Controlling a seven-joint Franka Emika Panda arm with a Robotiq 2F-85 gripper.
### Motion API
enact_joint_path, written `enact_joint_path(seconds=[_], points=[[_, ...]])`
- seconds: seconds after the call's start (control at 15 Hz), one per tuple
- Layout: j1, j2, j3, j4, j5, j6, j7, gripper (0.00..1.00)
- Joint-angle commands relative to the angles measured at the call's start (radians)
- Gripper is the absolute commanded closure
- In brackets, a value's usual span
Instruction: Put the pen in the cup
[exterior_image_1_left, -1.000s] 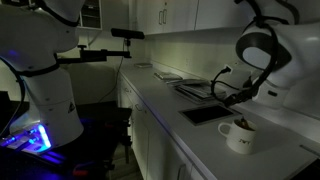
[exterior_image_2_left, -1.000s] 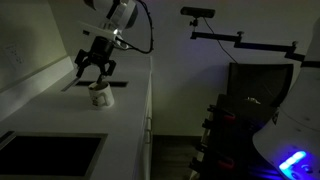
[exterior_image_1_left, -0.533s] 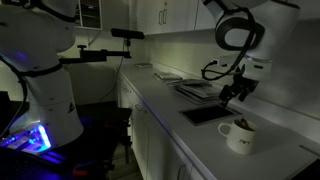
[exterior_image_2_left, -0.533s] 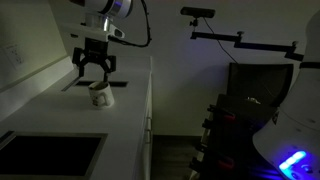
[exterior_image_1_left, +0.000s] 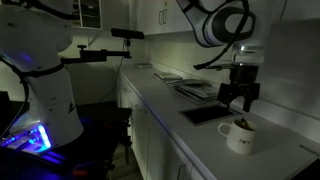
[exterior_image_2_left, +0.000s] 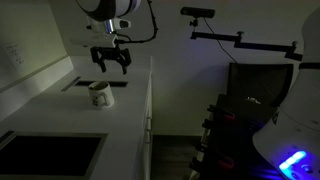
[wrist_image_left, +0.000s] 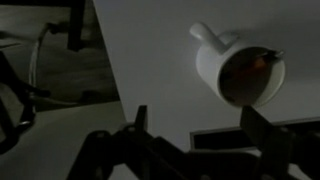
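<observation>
Here, cup (exterior_image_1_left: 240, 136): a squat white mug standing upright at the near end of the white counter (exterior_image_1_left: 200, 140). In the wrist view its handle sticks out to the upper left.
Pen (wrist_image_left: 265, 60): inside the cup. In the wrist view a reddish bit of it lies against the inner wall at the far rim, and the rest is lost in the dark of the bowl.
Gripper (exterior_image_1_left: 239, 98): hangs in the air above the counter, just behind the cup and higher than its rim, touching nothing.
Fingers (wrist_image_left: 137, 122): spread wide apart with nothing between them. The wrist view shows bare counter and part of the dark pad in the gap.
Dark pad (exterior_image_1_left: 208, 113): lies flat on the counter beyond the cup, below and beside the gripper.
Papers (exterior_image_1_left: 195, 89): flat items lie farther along the counter, too dim to make out.
Cabinets (exterior_image_1_left: 170, 15): pale doors on the wall at the back.
Cup from the opposite side (exterior_image_2_left: 99, 95): apart from the gripper (exterior_image_2_left: 111, 62), which is above it.
</observation>
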Motion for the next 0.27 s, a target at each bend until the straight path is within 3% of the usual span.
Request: enact_joint_path(seconds=[0.0, 0.2], points=[[0.001, -0.034, 0.013, -0.011, -0.09, -0.076, 0.1, 0.0], [-0.009, -0.05, 0.034, -0.023, -0.131, -0.074, 0.104, 0.0]])
